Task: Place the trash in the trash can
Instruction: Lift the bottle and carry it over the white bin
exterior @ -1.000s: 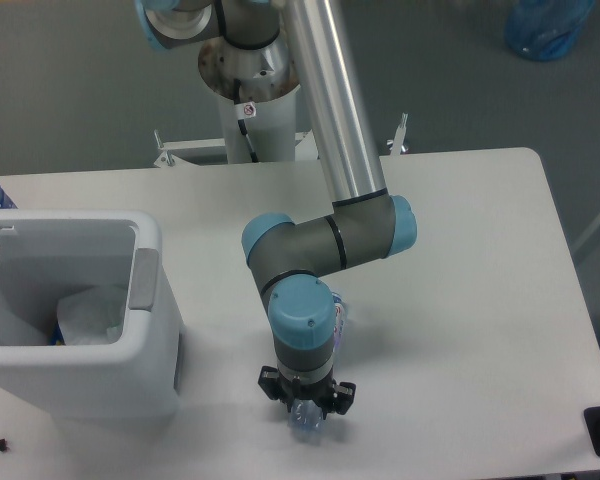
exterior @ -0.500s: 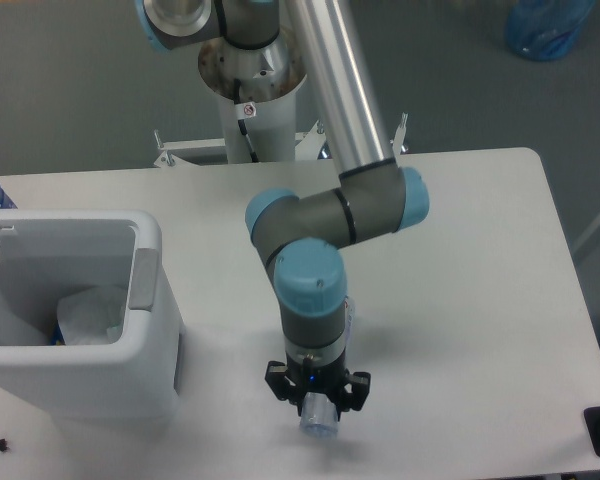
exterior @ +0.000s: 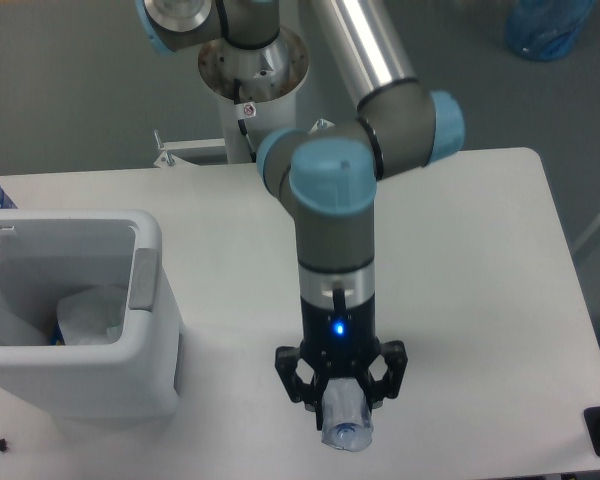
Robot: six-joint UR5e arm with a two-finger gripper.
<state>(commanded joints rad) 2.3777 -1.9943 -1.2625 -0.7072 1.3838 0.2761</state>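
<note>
One white table (exterior: 480, 260) carries everything, with the trash can (exterior: 150, 330) standing at its left side, pale crumpled material lying inside. Above the table's near edge, well right of the can, the arm (exterior: 335, 230) points down at a tilt. Its gripper (exterior: 344, 412) is clamped around a clear plastic bottle (exterior: 348, 428), whose end faces the camera.
</note>
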